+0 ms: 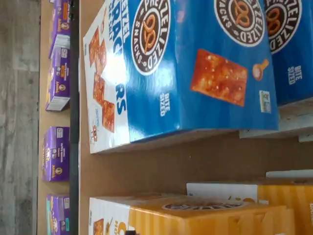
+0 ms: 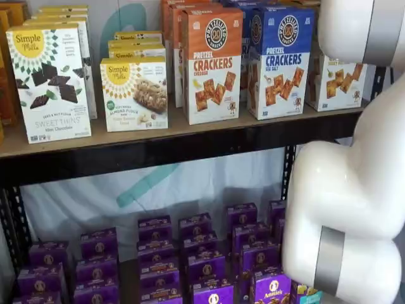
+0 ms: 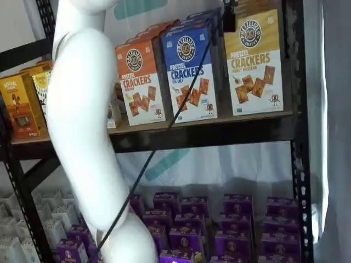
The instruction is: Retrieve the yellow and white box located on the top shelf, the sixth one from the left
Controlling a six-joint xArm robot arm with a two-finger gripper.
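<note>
The yellow and white box [image 3: 255, 63] stands upright at the right end of the top shelf [image 3: 208, 134], next to the black upright. In a shelf view only its white lower half [image 2: 338, 79] shows, the rest hidden behind my white arm. The wrist view looks at its yellow top and black logo [image 1: 205, 218] from close by, across the tan board [image 1: 171, 166]. Of my gripper [image 3: 228, 19] only a black piece hangs from the view's top edge, just left of the box's top. It is open and holds nothing.
A blue-topped Crackers carton [image 2: 281, 60] and an orange-topped one [image 2: 212, 63] stand left of the target, with Simple Mills boxes [image 2: 50, 82] further left. Small purple boxes [image 2: 202, 253] fill the lower level. My arm [image 2: 345, 190] and its cable [image 3: 164, 131] cross in front of the shelves.
</note>
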